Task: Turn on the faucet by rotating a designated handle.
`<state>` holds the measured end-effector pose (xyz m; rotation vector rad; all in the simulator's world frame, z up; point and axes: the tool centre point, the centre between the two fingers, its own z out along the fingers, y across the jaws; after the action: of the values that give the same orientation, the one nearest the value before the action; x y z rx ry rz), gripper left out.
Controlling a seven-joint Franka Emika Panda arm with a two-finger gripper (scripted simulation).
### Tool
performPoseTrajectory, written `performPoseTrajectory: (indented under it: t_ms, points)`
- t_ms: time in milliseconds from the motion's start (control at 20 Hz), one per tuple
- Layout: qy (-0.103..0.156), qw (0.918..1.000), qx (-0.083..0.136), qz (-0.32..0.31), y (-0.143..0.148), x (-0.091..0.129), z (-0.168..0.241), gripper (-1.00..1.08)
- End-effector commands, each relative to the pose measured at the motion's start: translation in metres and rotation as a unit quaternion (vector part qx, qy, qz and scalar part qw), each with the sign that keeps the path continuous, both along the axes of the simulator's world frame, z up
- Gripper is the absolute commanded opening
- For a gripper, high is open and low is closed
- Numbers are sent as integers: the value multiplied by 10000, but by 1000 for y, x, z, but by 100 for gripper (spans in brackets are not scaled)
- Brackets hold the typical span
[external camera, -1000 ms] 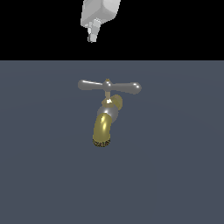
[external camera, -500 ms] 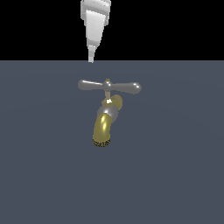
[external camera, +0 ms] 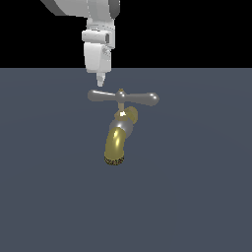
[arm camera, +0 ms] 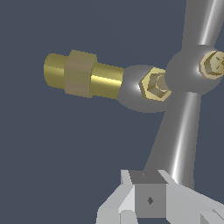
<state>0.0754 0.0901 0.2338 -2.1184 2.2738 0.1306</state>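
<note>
seen in the exterior view and read from its left to its right, the gripper (external camera: 100,81) hangs from the white arm (external camera: 98,49), its tip just above the end of the handle (external camera: 123,97) that lies on that view's left. it appears not to touch the bar, though the gap is too thin to be sure. the fingers look pressed together into 1 narrow point, with nothing between them; the wrist view shows only the pale fingertip block (arm camera: 148,199) right beside 1 grey arm of the handle, so how far the jaws stand apart cannot be told with certainty.

the handle lies roughly level as a 2-armed crossbar on its thin brass stem, about mid-scene. below it and a little toward the exterior view's right of the gripper, the faucet (external camera: 117,142) curves down toward the camera, resting over the dark grey floor (external camera: 197,197).

by my reading this is the approach step, nearly done: contact is not yet made. the next move calls for a small descent beside the bar's end, then a sideways push around the stem.
</note>
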Motion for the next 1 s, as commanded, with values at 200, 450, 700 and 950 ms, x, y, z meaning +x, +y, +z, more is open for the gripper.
performPoseTrajectory:
  t_ms: [200,450,700,950]
  points:
    - [-71,9981,-270,-556,8,15,-23,-100]
    - [-118,9961,-387,-780,11,21,-32,-100]
    - [-136,9954,-426,-853,13,23,-35,-100]
    - [-134,9954,-425,-847,14,21,-35,-100]
